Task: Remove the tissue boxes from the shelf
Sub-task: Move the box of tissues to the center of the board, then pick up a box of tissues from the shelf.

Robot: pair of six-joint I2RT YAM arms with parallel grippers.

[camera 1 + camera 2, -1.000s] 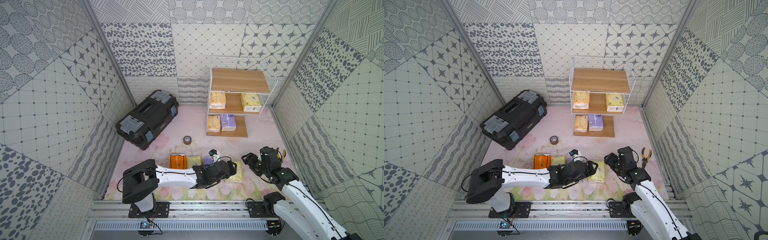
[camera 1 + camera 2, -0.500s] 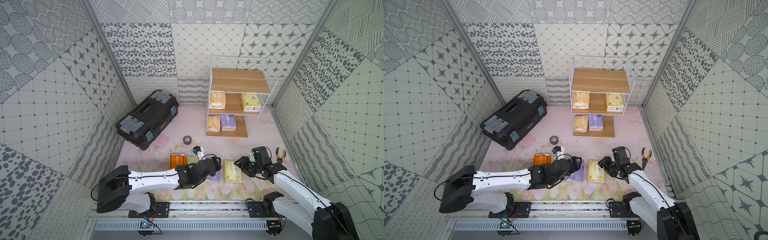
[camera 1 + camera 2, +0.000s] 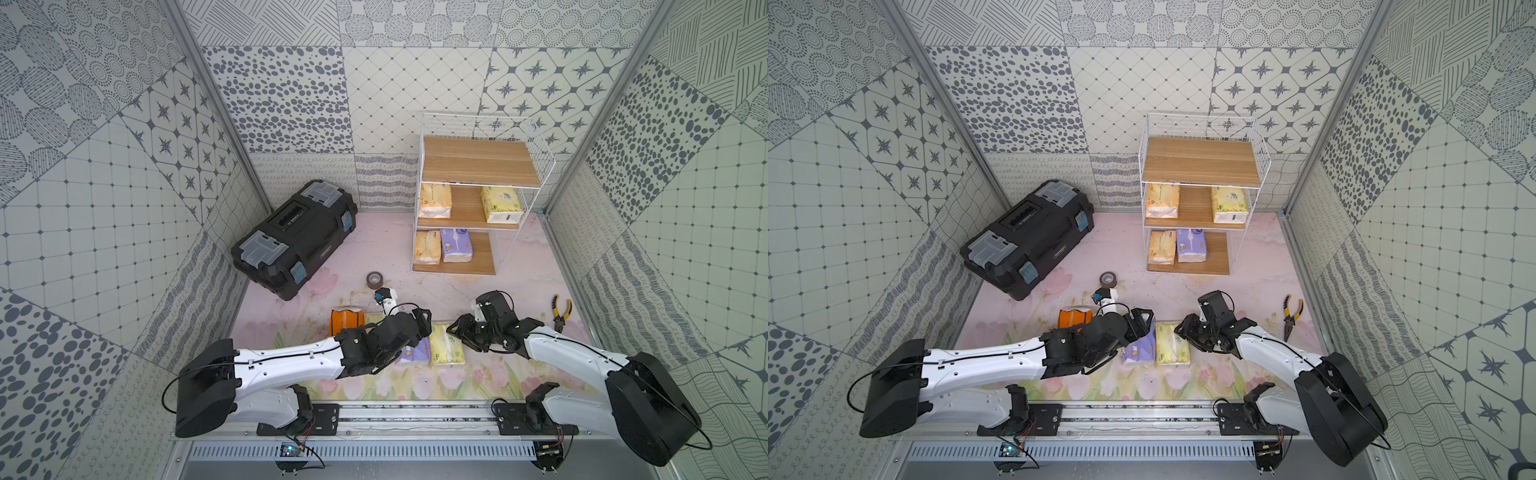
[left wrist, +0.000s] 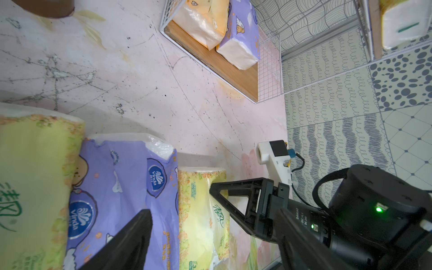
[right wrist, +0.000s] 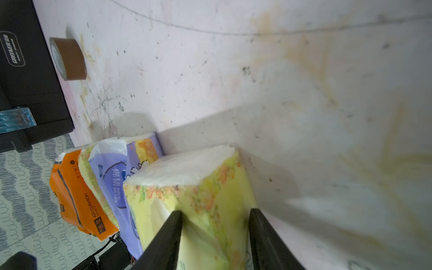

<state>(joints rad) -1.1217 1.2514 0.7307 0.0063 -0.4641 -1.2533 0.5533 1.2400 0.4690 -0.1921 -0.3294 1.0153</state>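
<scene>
Near the desk's [image 3: 519, 378] front edge the right gripper [image 5: 215, 211] pinches the yellow-green pack [image 3: 446, 351], pressed against the purple pack [image 3: 1139, 349] under the released left gripper [image 3: 1140, 322]; a lift could drag that neighbour or clip that gripper, while four packs [image 3: 434, 201] sit on the shelf [image 3: 478, 166]

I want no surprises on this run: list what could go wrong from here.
1. The right gripper straddles the end yellow-green pack, which lies against the purple pack; moving it may drag that neighbour.
2. The left gripper hangs open right beside it, so the two could collide.
3. Four packs sit on the shelf under low boards between wire sides; a gripper could snag there.
</scene>
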